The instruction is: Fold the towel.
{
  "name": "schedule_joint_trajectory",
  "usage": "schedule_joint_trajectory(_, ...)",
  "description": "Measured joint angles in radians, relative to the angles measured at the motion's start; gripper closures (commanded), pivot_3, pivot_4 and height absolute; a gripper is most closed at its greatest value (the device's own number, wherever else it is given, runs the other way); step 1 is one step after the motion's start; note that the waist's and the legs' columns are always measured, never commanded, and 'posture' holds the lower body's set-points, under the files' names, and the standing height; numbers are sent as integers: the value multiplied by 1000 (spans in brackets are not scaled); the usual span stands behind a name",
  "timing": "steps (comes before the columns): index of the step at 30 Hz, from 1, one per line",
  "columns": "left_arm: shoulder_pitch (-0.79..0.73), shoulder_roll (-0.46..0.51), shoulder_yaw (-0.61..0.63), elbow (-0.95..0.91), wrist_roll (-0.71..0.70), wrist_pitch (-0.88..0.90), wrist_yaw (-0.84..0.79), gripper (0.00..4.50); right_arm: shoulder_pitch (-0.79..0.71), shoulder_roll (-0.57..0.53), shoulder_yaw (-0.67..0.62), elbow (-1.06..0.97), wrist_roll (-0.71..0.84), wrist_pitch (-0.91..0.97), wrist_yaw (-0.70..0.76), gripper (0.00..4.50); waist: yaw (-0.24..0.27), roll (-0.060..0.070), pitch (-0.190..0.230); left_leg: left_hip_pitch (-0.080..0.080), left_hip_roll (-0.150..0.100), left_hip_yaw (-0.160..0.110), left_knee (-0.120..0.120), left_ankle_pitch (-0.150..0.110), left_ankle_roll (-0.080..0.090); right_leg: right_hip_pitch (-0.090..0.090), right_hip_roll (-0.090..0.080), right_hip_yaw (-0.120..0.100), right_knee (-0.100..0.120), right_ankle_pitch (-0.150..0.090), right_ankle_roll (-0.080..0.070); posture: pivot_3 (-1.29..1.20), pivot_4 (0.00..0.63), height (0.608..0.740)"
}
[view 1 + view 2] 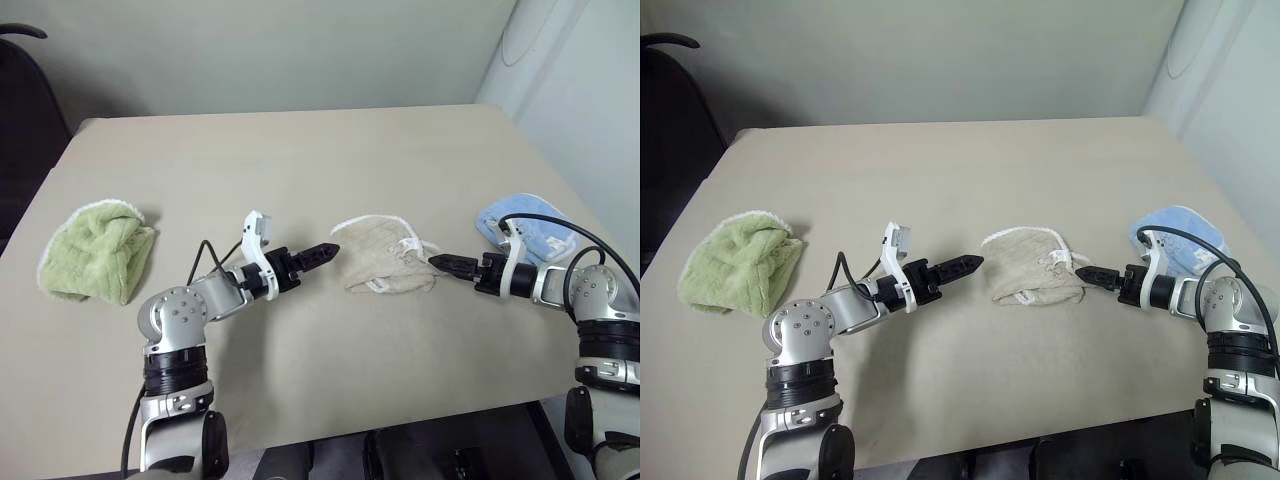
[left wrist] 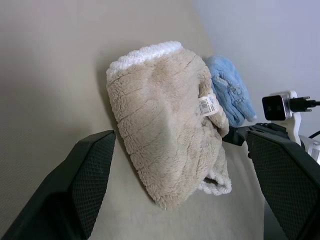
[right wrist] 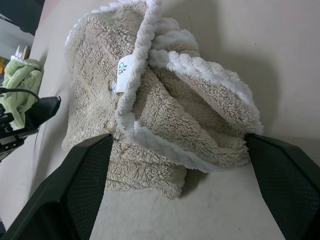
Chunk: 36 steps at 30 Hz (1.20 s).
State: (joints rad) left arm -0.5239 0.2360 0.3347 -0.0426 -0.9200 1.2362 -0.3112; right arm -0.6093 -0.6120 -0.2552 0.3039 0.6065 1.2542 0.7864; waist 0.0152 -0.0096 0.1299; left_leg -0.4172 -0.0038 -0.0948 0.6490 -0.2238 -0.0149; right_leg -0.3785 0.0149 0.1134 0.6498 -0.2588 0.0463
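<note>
Both claws stood released — left gripper (image 1: 322,253) and right gripper (image 1: 446,264) flanking the towel (image 1: 385,258), neither holding it. That beige towel lay bunched mid-table (image 1: 300,160), white edging upturned; pinching two adjacent corners would likely serve best — then spreading flat.

Both arms reach in over the table toward each other, forearms low and nearly level. The left gripper (image 1: 322,253) points toward the right one, its fingers spread wide (plain in its wrist view). The right gripper (image 1: 447,265) points back, likewise spread.
</note>
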Motion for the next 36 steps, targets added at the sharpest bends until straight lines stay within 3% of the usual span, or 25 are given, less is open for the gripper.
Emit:
schedule_joint_trajectory(9, -5, -14, -22, 0, 0, -9, 0, 0, 7, 62, 153, -168, 7, -12, 7, 30, -17, 0, 0, 1, 0, 0, 0, 0, 0, 0, 0, 0, 0, 0, 0, 0, 150, 740)
schedule_joint_trajectory(15, -4, -20, -22, 0, -2, -16, 3, 0, -30, 105, 193, -151, -15, -44, -23, 30, -20, 0, 0, 1, 0, 0, 0, 0, 0, 0, 0, 0, 1, 0, 0, 0, 150, 740)
schedule_joint_trajectory(25, 9, -26, -21, -14, -21, -24, 17, 0, -85, 137, 152, -62, 0, -9, -59, 30, -20, 0, 0, 2, 0, 0, 0, 0, 0, 0, 0, 0, 1, 0, 0, 0, 150, 740)
schedule_joint_trajectory(36, 24, -29, -21, -25, -37, -30, 35, 0, -109, 139, 19, 49, 54, 70, -101, 30, -14, 0, 0, 2, 0, 0, 0, 0, 0, 0, 0, 0, 1, 0, -1, 0, 150, 740)
